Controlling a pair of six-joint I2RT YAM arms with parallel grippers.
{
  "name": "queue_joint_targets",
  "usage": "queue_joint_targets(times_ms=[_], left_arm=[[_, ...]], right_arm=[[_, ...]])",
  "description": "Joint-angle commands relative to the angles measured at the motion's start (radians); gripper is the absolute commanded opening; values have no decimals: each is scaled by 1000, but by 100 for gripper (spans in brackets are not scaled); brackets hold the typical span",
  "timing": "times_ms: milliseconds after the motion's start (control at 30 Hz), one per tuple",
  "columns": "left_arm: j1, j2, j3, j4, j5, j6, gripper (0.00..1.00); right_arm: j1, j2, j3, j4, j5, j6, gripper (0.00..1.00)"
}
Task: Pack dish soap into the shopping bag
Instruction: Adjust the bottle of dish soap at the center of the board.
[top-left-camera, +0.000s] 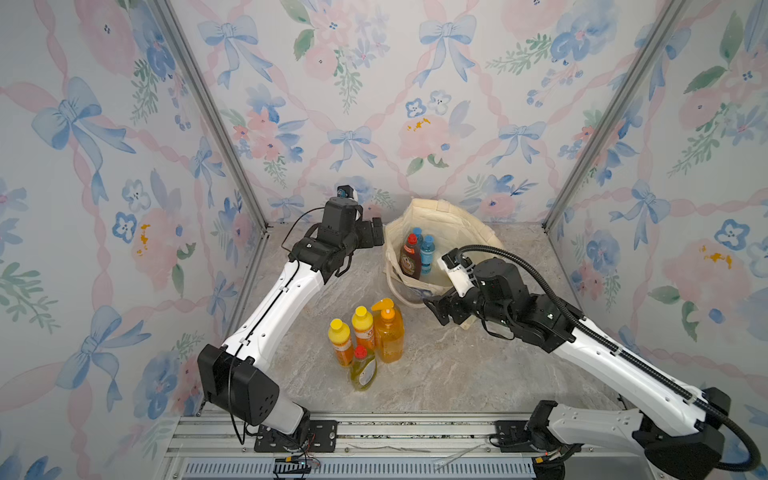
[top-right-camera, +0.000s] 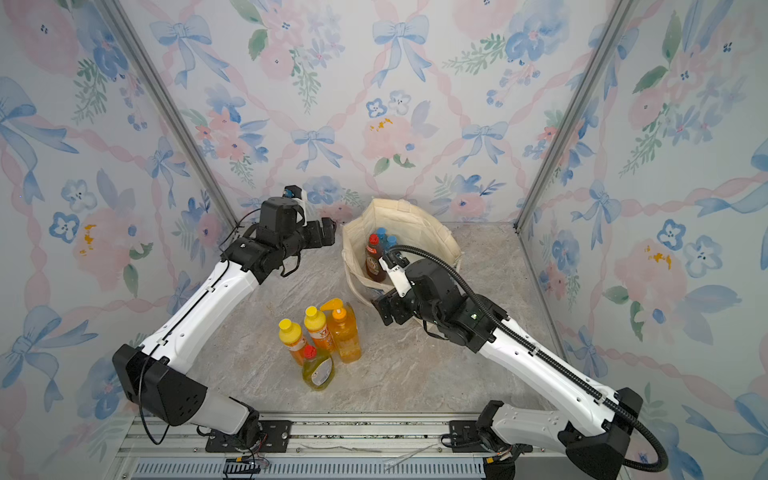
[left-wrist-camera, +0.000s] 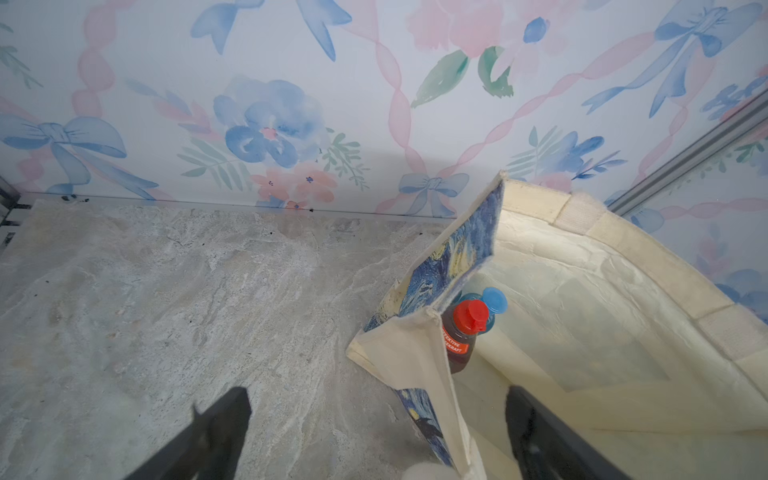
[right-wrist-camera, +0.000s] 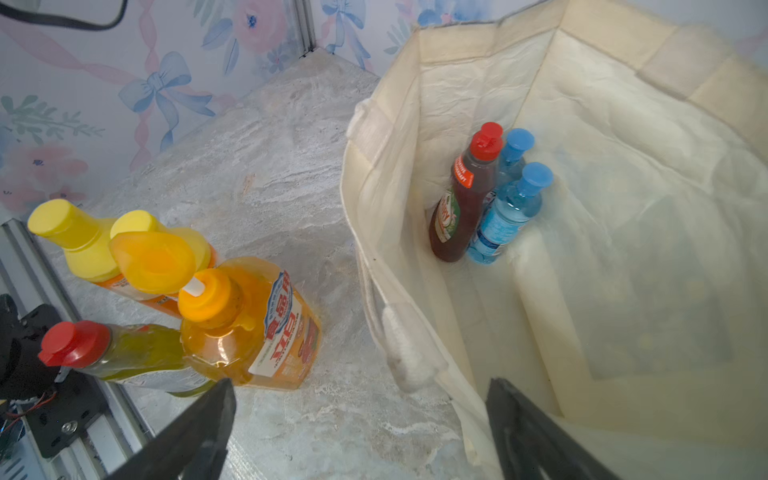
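The shopping bag (top-left-camera: 457, 216) (top-right-camera: 419, 220), a cream tote, stands open at the back of the table. It holds a brown red-capped dish soap bottle (top-left-camera: 410, 257) (right-wrist-camera: 461, 208) and two blue bottles (right-wrist-camera: 507, 216). On the table in front stand an orange pump bottle (top-left-camera: 388, 332) (right-wrist-camera: 249, 324), two orange yellow-capped bottles (top-left-camera: 340, 343) and a yellow-green red-capped bottle (top-left-camera: 363, 370). My left gripper (top-left-camera: 376, 232) (left-wrist-camera: 374, 415) is open, its fingers just outside the bag's left wall (left-wrist-camera: 419, 365). My right gripper (top-left-camera: 440, 309) (right-wrist-camera: 361, 415) is open, just in front of the bag's near wall (right-wrist-camera: 415, 357).
Floral walls close in the table on three sides, with metal posts (top-left-camera: 582, 158) at the back corners. A metal rail (top-left-camera: 374, 432) runs along the front edge. A strap handle (top-left-camera: 401, 286) hangs down the bag's near side.
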Motion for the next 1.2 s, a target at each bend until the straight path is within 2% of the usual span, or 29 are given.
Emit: queue_joint_targets(times_ms=[0, 100, 200, 300, 400, 767, 967, 1167], left_arm=[[21, -6, -12, 5, -17, -25, 98], [25, -4, -13, 5, -28, -28, 98], [25, -10, -29, 9, -39, -15, 98], [31, -24, -68, 16, -79, -2, 98], [49, -53, -109, 27, -78, -14, 98], [99, -125, -187, 69, -48, -37, 98], [125, -171, -221, 70, -50, -46, 98], [135, -204, -251, 72, -46, -49, 98]], right_arm=[[69, 41, 20, -18, 9, 6, 94], [108, 67, 1, 11, 30, 14, 93], [166, 69, -31, 57, -12, -35, 92], [226, 52, -71, 96, -66, -128, 92], [241, 50, -88, 124, -183, -195, 91], [283, 294, 94, 83, -376, -463, 90], [309, 400, 181, 50, -420, -597, 90], [311, 486, 250, 9, -463, -654, 88]])
